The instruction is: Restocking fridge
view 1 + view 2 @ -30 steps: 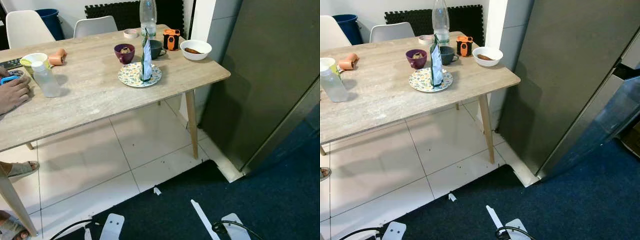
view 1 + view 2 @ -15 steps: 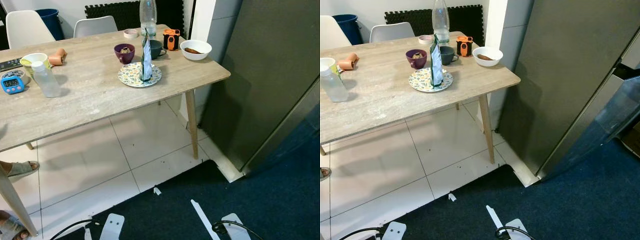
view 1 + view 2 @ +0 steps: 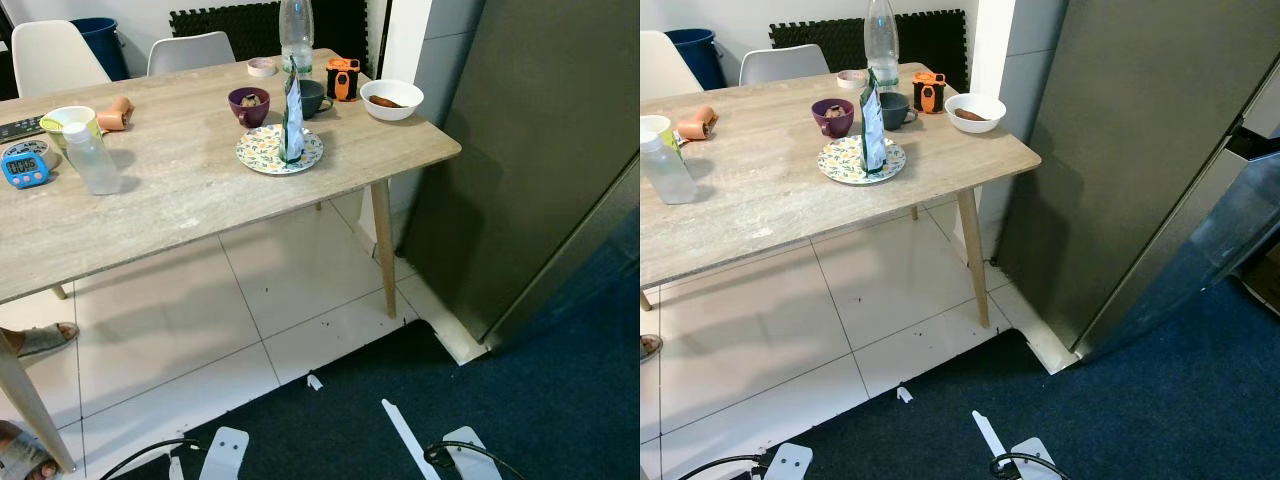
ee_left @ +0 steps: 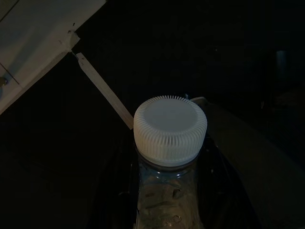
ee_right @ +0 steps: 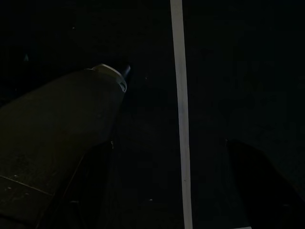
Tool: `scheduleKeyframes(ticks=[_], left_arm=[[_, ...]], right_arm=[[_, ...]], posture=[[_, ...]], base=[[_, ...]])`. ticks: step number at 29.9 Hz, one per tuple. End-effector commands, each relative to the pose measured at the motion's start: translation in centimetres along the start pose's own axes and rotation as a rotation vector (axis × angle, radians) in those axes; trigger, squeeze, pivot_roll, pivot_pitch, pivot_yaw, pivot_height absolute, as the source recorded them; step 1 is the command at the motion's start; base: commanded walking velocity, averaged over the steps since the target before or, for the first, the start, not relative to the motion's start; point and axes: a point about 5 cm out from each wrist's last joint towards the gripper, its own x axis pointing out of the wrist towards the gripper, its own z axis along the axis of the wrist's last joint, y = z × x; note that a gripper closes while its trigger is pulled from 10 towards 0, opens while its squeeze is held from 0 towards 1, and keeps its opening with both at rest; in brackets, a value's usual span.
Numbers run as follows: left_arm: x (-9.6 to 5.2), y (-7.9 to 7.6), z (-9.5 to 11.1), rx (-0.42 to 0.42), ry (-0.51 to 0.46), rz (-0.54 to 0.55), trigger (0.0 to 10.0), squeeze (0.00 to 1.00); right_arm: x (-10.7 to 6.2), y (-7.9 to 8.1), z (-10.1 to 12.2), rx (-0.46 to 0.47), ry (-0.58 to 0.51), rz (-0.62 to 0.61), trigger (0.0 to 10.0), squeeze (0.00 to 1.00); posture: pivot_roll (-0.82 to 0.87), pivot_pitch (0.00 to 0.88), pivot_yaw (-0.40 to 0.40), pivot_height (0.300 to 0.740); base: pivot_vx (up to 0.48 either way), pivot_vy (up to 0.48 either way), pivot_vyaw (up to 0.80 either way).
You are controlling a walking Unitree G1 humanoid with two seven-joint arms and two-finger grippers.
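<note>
Clear plastic bottle (image 4: 167, 191) with a ribbed white screw cap (image 4: 170, 130) is sitting between the left gripper (image 4: 164, 200)'s black fingers, which seem to be clenching its neck, though the shade is hiding the contact. It is hanging over dark blue carpet (image 3: 520, 400). The right gripper (image 5: 176, 186) is hanging spread apart. Ahead, a grey fridge (image 3: 1140, 150) is standing beside a wooden table (image 3: 200, 190).

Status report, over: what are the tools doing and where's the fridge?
Left tool shut on clear white-capped bottle, hanging low. Right tool open, idle over dark carpet. Fridge ahead right, door looks closed. Table corner beside it.
</note>
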Motion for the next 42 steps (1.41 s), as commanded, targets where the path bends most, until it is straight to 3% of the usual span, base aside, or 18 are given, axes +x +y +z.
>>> scheduleKeyframes(ticks=[1, 42], left_arm=[[-0.03, -1.86, -0.94, -0.005, 0.033, -0.066, 10.0, 0.00], [0.00, -1.92, -0.82, -0.007, 0.030, -0.067, 10.0, 0.00]], right_arm=[[-0.01, 1.02, -1.15, 0.028, 0.037, 0.035, 10.0, 0.00], [-0.03, 0.91, -1.21, 0.018, 0.040, 0.034, 10.0, 0.00]], posture=[[-0.03, 0.109, -0.032, 0.740], [-0.03, 0.107, -0.036, 0.740]], base=[[0.000, 0.000, 0.00], [0.000, 0.000, 0.00]])
